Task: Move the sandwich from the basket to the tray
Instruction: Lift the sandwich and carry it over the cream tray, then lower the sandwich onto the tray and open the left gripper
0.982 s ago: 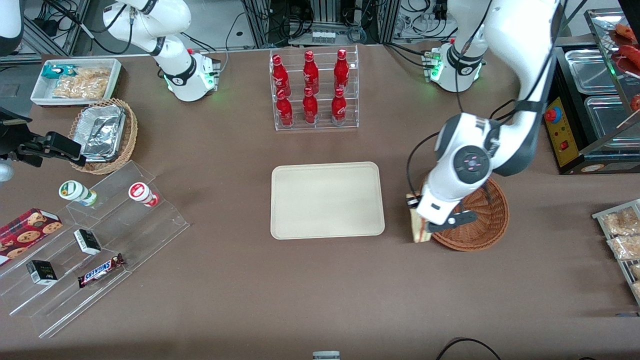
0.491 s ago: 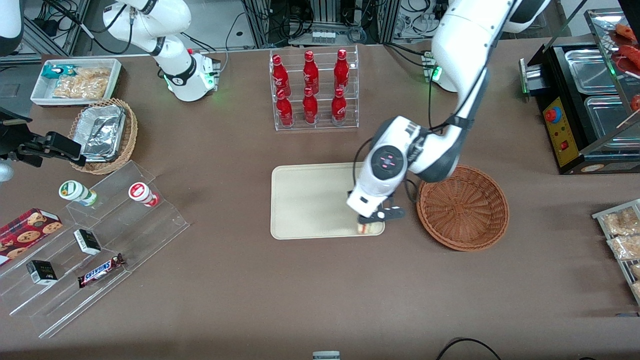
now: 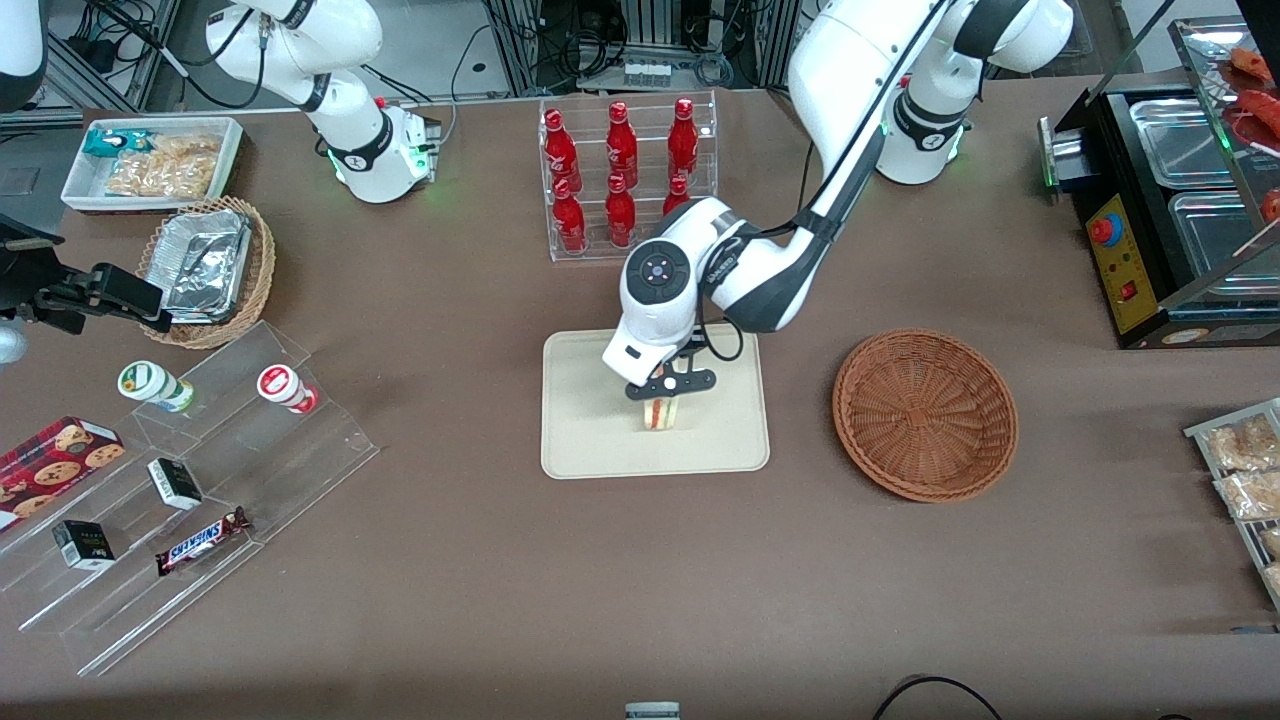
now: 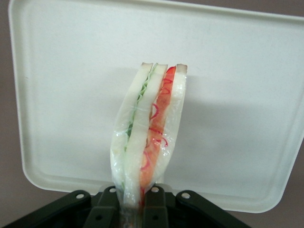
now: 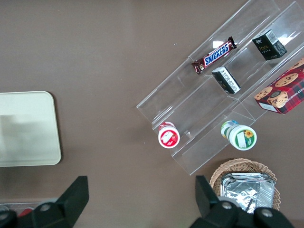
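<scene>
The clear-wrapped sandwich (image 3: pixel 661 412) (image 4: pixel 148 137), white bread with red and green filling, hangs over the middle of the cream tray (image 3: pixel 590 440) (image 4: pixel 61 95). My left gripper (image 3: pixel 660 398) (image 4: pixel 133 209) is shut on one end of the wedge, its black fingers (image 4: pixel 155 205) pinching the wrap and bread. From the front I cannot tell whether the sandwich touches the tray. The reddish-brown wicker basket (image 3: pixel 926 414) stands beside the tray toward the working arm's end of the table, with nothing in it.
An acrylic rack of red bottles (image 3: pixel 628 180) stands farther from the front camera than the tray. Toward the parked arm's end are stepped acrylic shelves with snacks (image 3: pixel 180 500) (image 5: pixel 223 80), a tan basket of foil containers (image 3: pixel 208 268) and a white bin (image 3: pixel 150 162). Packets (image 3: pixel 1245 465) lie at the working arm's end.
The left arm carried the sandwich from the basket's edge sideways over the tray, first to the tray's near corner, then to its middle. The basket is left empty.
</scene>
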`<state>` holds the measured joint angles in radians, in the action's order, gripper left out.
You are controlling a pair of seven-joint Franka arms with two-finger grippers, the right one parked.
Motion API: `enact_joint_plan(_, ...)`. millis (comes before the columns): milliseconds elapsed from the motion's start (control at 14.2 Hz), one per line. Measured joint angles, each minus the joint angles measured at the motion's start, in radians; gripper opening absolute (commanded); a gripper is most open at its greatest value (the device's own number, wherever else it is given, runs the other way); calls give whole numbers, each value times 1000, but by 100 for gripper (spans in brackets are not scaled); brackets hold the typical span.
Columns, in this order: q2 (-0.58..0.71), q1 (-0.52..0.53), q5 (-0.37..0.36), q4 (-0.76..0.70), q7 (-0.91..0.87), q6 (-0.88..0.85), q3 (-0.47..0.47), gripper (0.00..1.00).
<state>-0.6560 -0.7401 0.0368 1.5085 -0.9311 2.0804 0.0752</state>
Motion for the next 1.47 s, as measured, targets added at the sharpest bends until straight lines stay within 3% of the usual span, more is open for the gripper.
enact_joint_plan(281,-32,-8,-97,-20,-96,0,-2,8)
enact_joint_plan(702,-71,-9,-107,-35,-115,27,-2,12)
enact_joint_plan(772,-77,-10,-107,-35,-116,48,-2,23)
enact_joint_plan(842,-84,-11,-107,-36,-117,64,-1,55)
enact_joint_plan(912,-89,-11,-107,-37,-117,73,-1,100)
enact_joint_plan(1474,-18,16,-107,-82,-117,9,-18,100)
